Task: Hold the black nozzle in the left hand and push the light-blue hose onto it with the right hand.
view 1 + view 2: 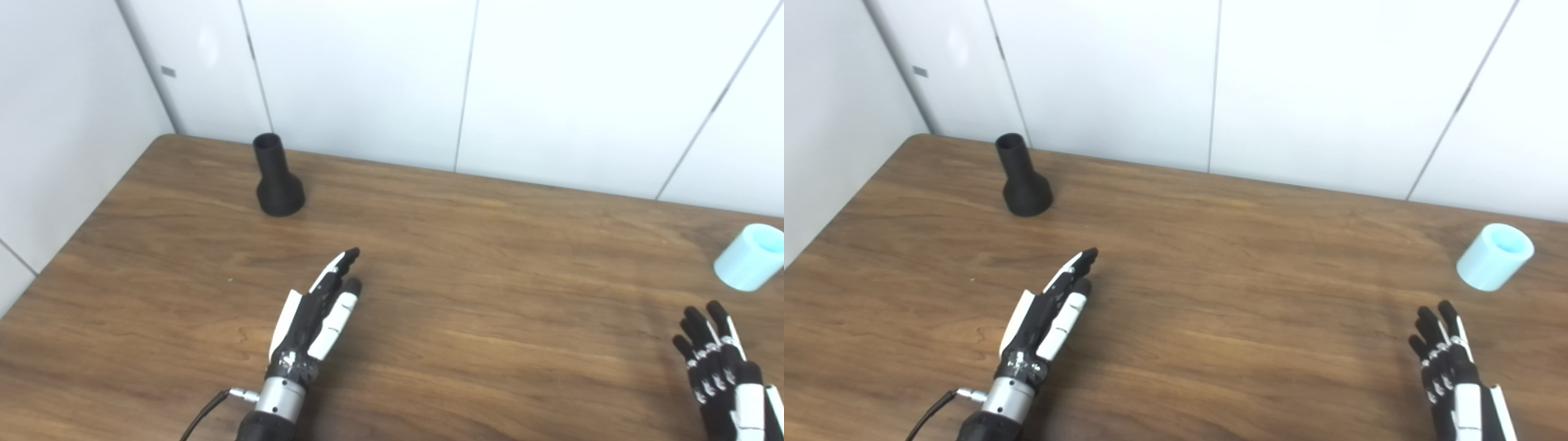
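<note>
The black nozzle stands upright on its wide base at the far left of the wooden table, narrow mouth up. A short light-blue hose piece lies tilted near the table's right edge. My left hand hovers over the table's middle front, fingers stretched out and holding nothing, well short of the nozzle. At the lower right, my right hand is open with fingers extended, a little in front of the hose and apart from it.
White wall panels close off the table's far edge and left side. Bare wood lies between the two hands and between each hand and its object.
</note>
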